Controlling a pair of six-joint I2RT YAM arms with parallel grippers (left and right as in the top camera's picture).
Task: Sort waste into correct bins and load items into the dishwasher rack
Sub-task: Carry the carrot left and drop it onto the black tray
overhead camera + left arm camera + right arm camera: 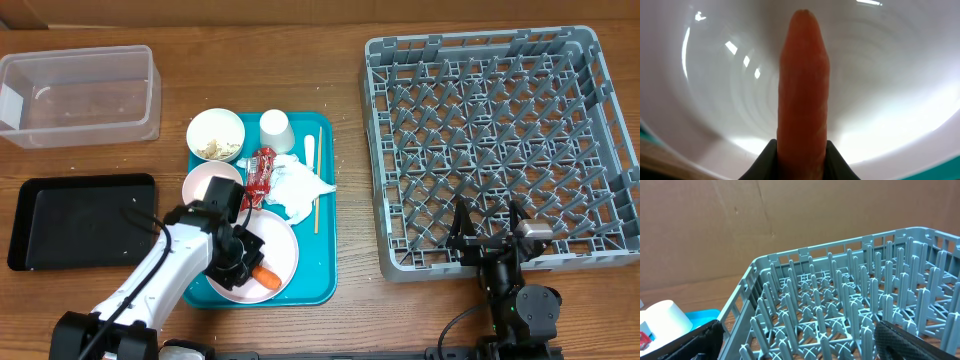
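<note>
Carrot (804, 85), orange and tapered, is clamped at one end between the two dark fingers of the left pincer (254, 271). Its tip points away from the pincer across the round white-pink plate (288, 240); whether it touches the plate cannot be told. The plate sits at the near end of a teal plastic serving tray (326, 275).

Beyond the pincer on that tray lie:
- a crumpled white paper napkin (298, 185)
- a red shiny wrapper (260, 170)
- a thin wooden stick (317, 190)
- a small white cup (276, 130)
- an empty small white bowl (203, 180)
- a second small white bowl (238, 128) holding whitish rice scraps (215, 148)

Left of the pincer rests a shallow black rectangular tray (80, 220). Farther off is a clear rectangular plastic tub (80, 95).

Well to its right stands a large square grey plastic lattice rack (480, 110). The right pincer (490, 232) hangs at the rack's near edge, fingers apart and holding nothing.
</note>
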